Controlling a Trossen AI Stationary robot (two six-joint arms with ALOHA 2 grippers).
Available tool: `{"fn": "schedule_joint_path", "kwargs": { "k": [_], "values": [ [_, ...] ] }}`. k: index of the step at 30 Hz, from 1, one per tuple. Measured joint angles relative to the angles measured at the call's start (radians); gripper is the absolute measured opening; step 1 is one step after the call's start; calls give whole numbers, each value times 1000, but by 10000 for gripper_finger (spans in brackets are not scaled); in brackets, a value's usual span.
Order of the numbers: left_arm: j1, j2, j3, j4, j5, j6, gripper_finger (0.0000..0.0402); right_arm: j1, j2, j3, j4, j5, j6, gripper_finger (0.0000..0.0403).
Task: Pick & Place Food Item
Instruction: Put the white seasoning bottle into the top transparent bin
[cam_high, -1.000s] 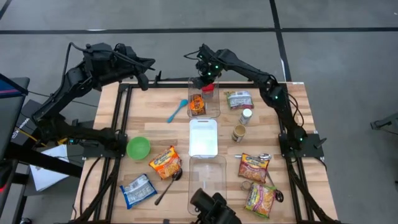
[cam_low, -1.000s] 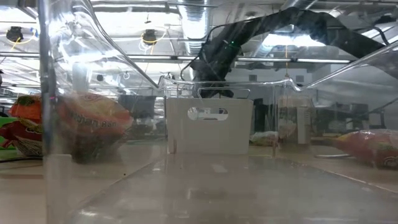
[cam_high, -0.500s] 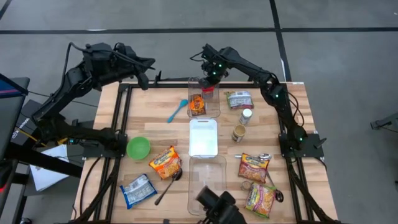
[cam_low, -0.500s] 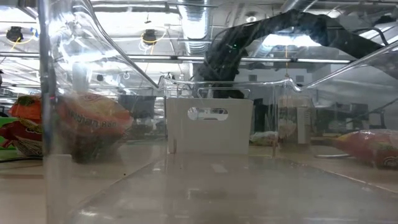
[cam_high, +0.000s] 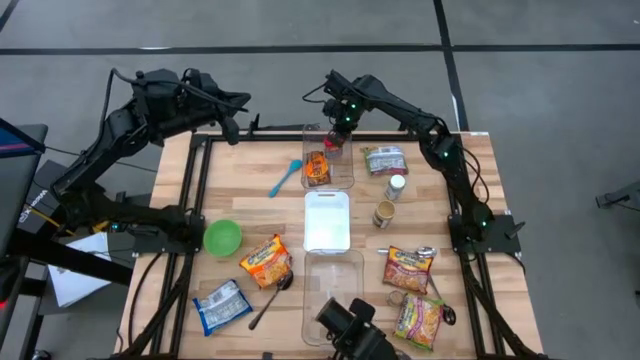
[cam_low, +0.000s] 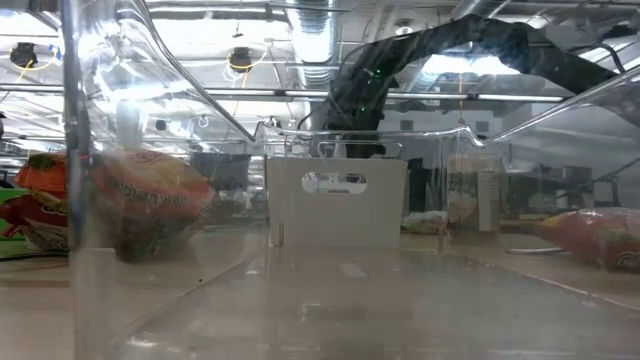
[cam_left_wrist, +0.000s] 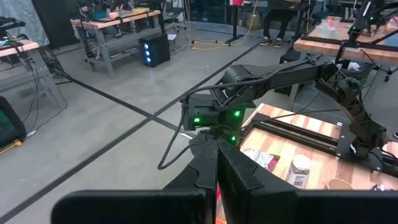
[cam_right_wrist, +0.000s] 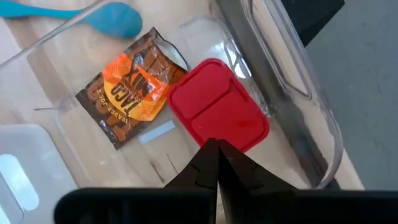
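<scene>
**Red box lies in clear bin**

We see the right gripper (cam_right_wrist: 217, 144), fingers shut & empty, above the red box (cam_right_wrist: 219, 114), which lies in the clear bin (cam_right_wrist: 303, 124) beside an orange taco packet (cam_right_wrist: 132, 87). Left gripper (cam_high: 240, 101), fingers shut, empty, hangs beyond the surface (cam_high: 250, 205) edge.

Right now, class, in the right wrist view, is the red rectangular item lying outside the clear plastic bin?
No: the red rectangular item lies inside the clear plastic bin, beside an orange and brown packet.

Red lid (cam_right_wrist: 219, 117), orange-brown packet (cam_right_wrist: 134, 84)
</scene>
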Motion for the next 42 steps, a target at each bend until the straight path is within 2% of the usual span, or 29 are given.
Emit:
{"fn": "schedule_joint_path", "kwargs": {
  "k": [5,14,25,36,42],
  "values": [
    [0,0,0,0,-1,0,0,-6,0,0,21,-4,-15,0],
    [0,0,0,-1,-3,0,1,-17,3,-24,58,-87,-62,0],
    [0,0,0,-2,-3,0,0,-34,2,-24,88,-90,-67,0],
    [0,0,0,-2,-3,0,0,-25,6,-23,46,-82,-48,0],
    [1,0,0,-1,-2,0,0,-6,6,-23,31,-43,-39,0]
  ]
}}
